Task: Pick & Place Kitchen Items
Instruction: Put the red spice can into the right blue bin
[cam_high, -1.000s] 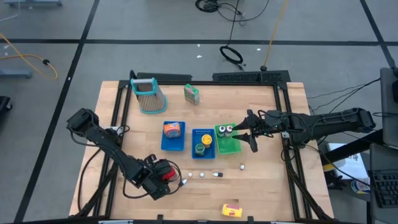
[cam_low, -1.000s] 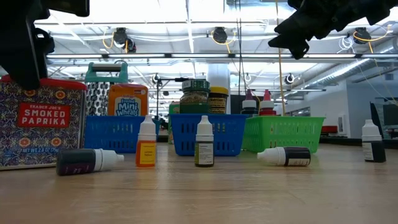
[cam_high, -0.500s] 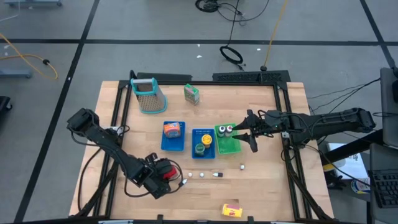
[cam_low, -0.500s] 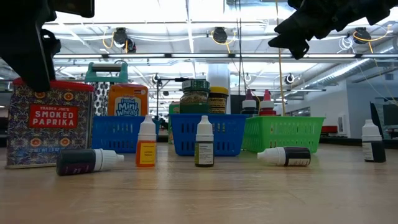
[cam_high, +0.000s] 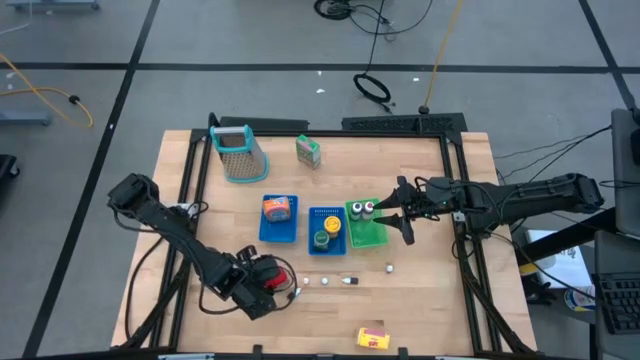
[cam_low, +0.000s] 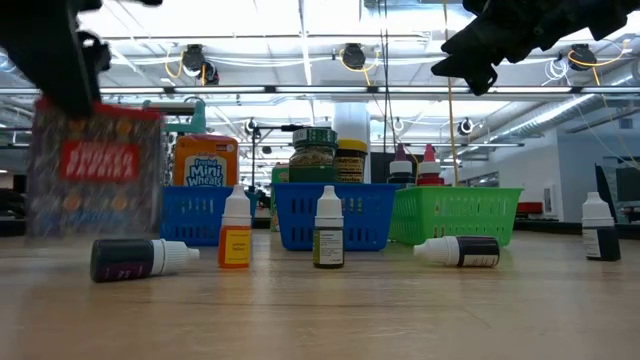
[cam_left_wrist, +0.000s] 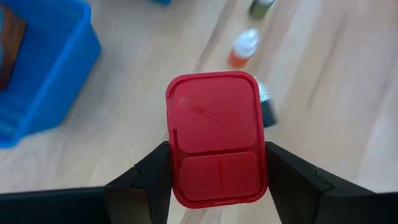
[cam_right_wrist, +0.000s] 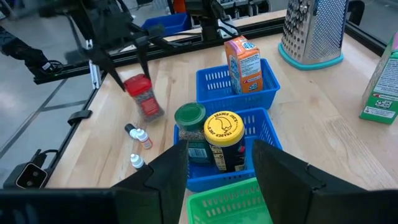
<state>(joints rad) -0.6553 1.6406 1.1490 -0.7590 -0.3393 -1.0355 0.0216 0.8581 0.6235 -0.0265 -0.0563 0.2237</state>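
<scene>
My left gripper (cam_high: 262, 284) is near the table's near-left part, shut on the red-lidded "Smoked Paprika" tin (cam_low: 95, 170), which also shows in the right wrist view as a tin (cam_right_wrist: 143, 96). Small dropper bottles sit near it: a dark one (cam_low: 140, 258) lies on its side, an orange one (cam_low: 236, 240) and a green one (cam_low: 328, 238) stand upright, and another dark one (cam_low: 458, 250) lies flat. My right gripper (cam_high: 400, 213) hovers open over the green basket (cam_high: 366, 228). A yellow box (cam_high: 372, 338) lies by the near edge, and a green carton (cam_high: 308, 151) stands at the far side. My left gripper pinches the tin between its two fingers (cam_left_wrist: 152, 177), one on each long side just below the red lid (cam_left_wrist: 214, 124). The fingers come from above, pointing down. The tin is lifted clear of the table and hangs roughly upright below them.
Two blue baskets (cam_high: 279, 222) (cam_high: 326, 232) hold an orange cereal box (cam_right_wrist: 244, 62) and two jars (cam_right_wrist: 224, 140). The metal grater (cam_high: 238, 152) stands at the far left. Bare wood lies between the bottles and the yellow box.
My left gripper has risen, still shut on the paprika tin. The tin stood on the table a second ago and is now lifted clear. It has also drifted a little toward the table's right. My right arm has kept still.
</scene>
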